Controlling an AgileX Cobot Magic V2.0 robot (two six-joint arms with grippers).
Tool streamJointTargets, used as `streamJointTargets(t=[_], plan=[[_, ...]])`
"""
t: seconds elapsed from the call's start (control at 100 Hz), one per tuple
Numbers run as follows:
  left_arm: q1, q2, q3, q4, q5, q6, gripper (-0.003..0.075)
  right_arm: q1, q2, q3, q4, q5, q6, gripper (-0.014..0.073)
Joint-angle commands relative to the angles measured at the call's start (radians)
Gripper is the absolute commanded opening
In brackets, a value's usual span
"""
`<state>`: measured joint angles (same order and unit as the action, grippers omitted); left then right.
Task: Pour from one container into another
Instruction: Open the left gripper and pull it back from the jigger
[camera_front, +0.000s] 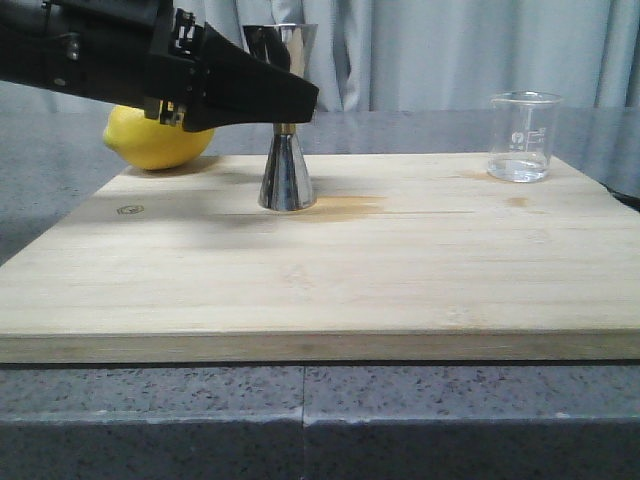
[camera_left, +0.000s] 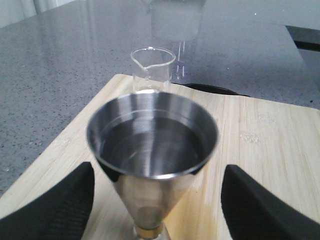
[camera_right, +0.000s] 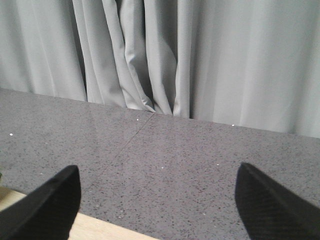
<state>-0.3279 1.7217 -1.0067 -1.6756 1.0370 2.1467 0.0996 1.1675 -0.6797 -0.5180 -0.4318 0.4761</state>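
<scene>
- Shiny steel hourglass jigger upright on pale wooden board, holding clear liquid.
- Left gripper fingers spread, flanking jigger; contact apparently none.
- Small clear glass beaker at board's far right corner.
- Right gripper fingers spread, empty.

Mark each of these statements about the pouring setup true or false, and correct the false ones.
1. The jigger stands upright on the wooden board. True.
2. The left gripper is shut on the jigger. False: its fingers are spread on either side of the jigger, with gaps showing.
3. The beaker lies tipped on its side. False: it stands upright near the board's far right corner.
4. The jigger's upper cup holds clear liquid. True, as the left wrist view shows.
5. The lemon sits between the jigger and the beaker. False: it is to the left of the jigger, at the board's far left edge.
</scene>
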Motion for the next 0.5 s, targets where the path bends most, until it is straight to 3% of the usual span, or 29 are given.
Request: streamJointTargets(t=[0.0, 0.18, 0.49], plan=[[0.003, -0.083, -0.027, 0.0, 0.029, -0.054, 0.0498, -0.006, -0.025, -0.056, -0.064, -0.028, 0.103, 0.0585], [0.003, -0.15, -0.03, 0.151, -0.048, -0.195, 0.0498, -0.004, -0.025, -0.126, -0.277, 0.067, 0.367, 0.0585], [0.003, -0.286, -0.048, 0.511, -0.183, -0.544, 0.0498, -0.004, -0.025, -0.217, -0.865, 0.079, 0.95, 0.0585]])
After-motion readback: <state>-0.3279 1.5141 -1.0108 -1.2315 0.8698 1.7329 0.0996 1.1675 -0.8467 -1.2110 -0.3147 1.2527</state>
